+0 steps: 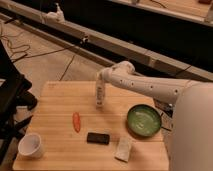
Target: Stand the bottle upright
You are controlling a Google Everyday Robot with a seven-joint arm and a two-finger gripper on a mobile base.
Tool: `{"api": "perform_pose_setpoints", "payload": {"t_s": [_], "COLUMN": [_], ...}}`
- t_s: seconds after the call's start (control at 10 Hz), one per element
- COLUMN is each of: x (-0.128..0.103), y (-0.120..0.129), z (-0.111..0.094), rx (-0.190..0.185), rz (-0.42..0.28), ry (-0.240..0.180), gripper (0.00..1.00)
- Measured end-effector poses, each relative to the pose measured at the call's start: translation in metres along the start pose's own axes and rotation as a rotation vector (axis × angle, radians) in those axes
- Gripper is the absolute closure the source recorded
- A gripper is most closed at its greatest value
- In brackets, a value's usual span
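Note:
The bottle (100, 96) is a slim white bottle with a dark printed label. It stands upright on the wooden table (55, 100), a little behind the middle. My gripper (100, 84) reaches in from the right on the white arm (145, 86) and sits right at the bottle's top, pointing down. The bottle's cap is hidden by the gripper. The bottle's base looks level with the tabletop.
An orange carrot-like piece (76, 121) lies left of the bottle. A black block (98, 138) and a flat whitish packet (123, 149) lie near the front. A green bowl (143, 120) is at the right and a white cup (31, 145) at the front left. A black chair (12, 100) stands at the left.

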Motion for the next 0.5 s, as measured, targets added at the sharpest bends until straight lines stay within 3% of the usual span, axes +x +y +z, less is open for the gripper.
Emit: {"api": "perform_pose_setpoints", "payload": {"t_s": [0.3, 0.4, 0.5], "x": [-0.0082, -0.0109, -0.0124], "y": [0.0050, 0.0077, 0.0090], "z": [-0.0006, -0.0004, -0.0003], "rx": [0.000, -0.002, -0.003], "rz": [-0.011, -0.020, -0.026], "ry": [-0.008, -0.009, -0.010], "gripper": [0.59, 0.55, 0.58]}}
